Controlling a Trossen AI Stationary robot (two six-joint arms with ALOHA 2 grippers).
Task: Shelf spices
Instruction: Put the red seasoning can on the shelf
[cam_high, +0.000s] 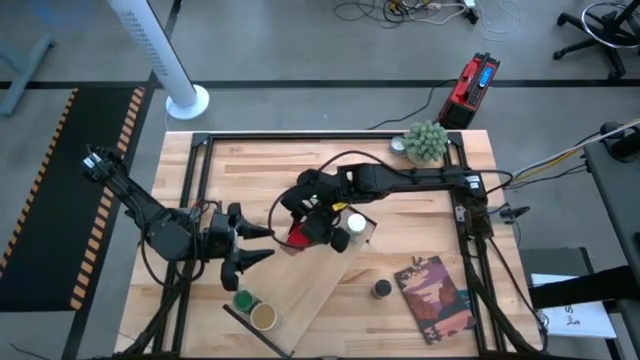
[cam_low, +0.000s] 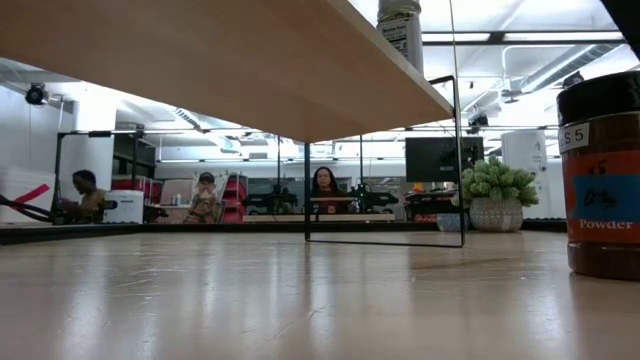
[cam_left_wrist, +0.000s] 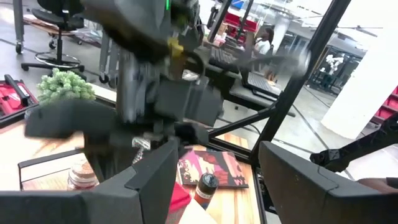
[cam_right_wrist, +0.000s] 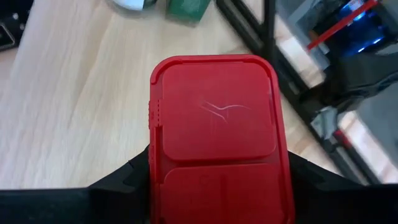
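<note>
- The right tool (cam_right_wrist: 217, 171) is closed on the red spice container (cam_right_wrist: 217, 137); in the right wrist view a dark finger is seen pressed against each long side of its lower half, with the flat hinged lid facing the camera.
- In the high view the right tool (cam_high: 308, 222) is found over the middle of the worktop (cam_high: 260, 160), and the red spice container (cam_high: 297, 237) shows just beneath it, above the pale shelf board (cam_high: 300, 280).
- The container is judged to be light, stiff plastic with smooth, flat sides: a firm side-to-side pinch across the body suits it, while the flip lid is best left untouched, since it could pop open if squeezed.
- Smooth plastic may slip if tilted quickly, so it is best kept upright.
- The left tool (cam_high: 262, 245) is held just beside the right one, over the shelf board; its fingers stand apart with nothing seen between them.
- A white-topped jar (cam_high: 354, 223) stands close beside the red container.
- A green-topped jar (cam_high: 242, 300) and a tan-topped jar (cam_high: 263, 316) sit touching at the board's near end.
- One black-topped jar (cam_high: 382, 288) is left on the worktop next to the reddish book (cam_high: 434, 298); glass jars are judged heavier and breakable, best taken around the body below the cap.
- The potted plant (cam_high: 426, 141) stands at the far corner, well apart.
</note>
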